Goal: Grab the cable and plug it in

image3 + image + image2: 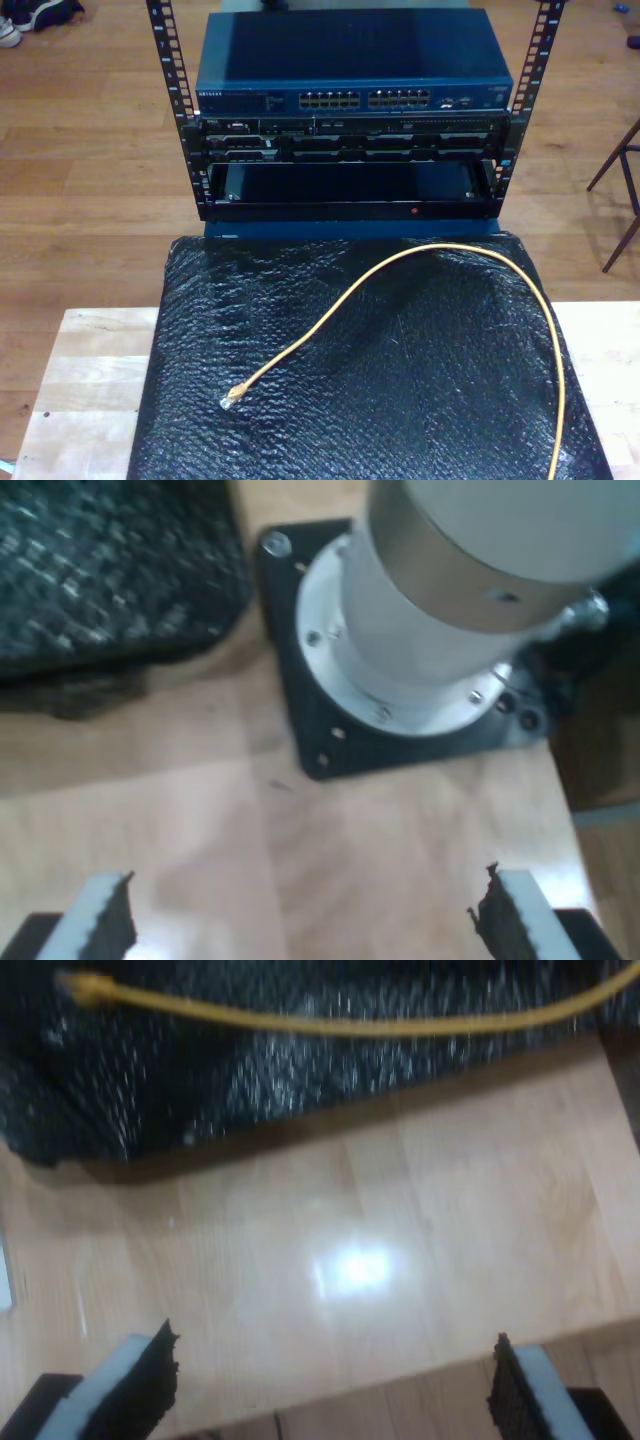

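Here the bench (85, 385) of pale wood carries a black bubble-wrap mat (420, 390) that covers most of its top, leaving a bare strip along the edge at the exterior view's left and a smaller one at that view's right. Beyond the bench's far edge stands a metal rack (350, 130) on the wood floor (90, 150), with a blue network switch (350, 60) on top showing two blocks of ports; a small pale label sits at its front near the exterior view's left, too blurred to read. Below the switch sit darker panels and an open black shelf.

The cable (470, 262), thin and yellow-orange, lies loose on the mat: it arcs from the mat's near edge at the exterior view's right, up toward the far edge, then curves down to end in a small clear plug (232, 396) near the mat's near edge. In the second wrist view the cable (380, 1026) crosses the mat.

The second gripper (335, 1385) hangs over bare bench wood, its jaws spread wide and holding nothing. The first gripper (300, 910) is likewise spread wide and holding nothing, above the wood near a white arm base (450, 600) bolted on a black plate (310, 720).
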`<state>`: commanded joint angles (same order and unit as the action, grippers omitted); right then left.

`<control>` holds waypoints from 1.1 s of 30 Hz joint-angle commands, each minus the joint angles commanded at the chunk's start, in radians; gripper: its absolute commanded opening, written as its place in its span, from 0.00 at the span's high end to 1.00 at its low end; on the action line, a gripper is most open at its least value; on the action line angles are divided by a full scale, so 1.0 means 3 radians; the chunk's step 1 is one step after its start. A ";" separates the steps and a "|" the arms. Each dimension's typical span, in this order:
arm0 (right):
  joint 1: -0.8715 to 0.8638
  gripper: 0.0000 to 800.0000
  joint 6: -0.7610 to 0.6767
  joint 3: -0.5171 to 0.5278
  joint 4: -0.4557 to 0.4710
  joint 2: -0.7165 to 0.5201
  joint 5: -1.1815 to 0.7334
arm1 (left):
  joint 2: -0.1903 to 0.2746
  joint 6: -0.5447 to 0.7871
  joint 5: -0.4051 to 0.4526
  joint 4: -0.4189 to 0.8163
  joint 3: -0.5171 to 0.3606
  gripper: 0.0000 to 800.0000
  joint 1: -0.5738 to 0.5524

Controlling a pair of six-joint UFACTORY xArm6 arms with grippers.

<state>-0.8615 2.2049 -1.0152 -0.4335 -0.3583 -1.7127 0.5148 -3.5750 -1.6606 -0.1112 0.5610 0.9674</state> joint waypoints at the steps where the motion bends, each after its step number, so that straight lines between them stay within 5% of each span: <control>1: 0.0046 0.01 -0.0036 -0.0015 -0.0020 0.0005 0.0000 | 0.0000 -0.0026 -0.0020 -0.0015 0.0015 0.00 -0.0036; 13: 0.0634 0.01 -0.0465 -0.0343 -0.0189 0.0199 0.0000 | -0.0005 -0.0419 -0.0056 -0.0128 0.0056 0.00 -0.0455; 33: 0.1667 0.01 -0.1074 -0.0711 -0.0532 0.0527 0.0220 | -0.0133 -0.0517 -0.0031 -0.0276 0.0077 0.00 -0.0593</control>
<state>-0.3613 1.8827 -1.2284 -0.5930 -0.2002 -1.6467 0.4749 -3.7300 -1.6698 -0.1941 0.5840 0.7894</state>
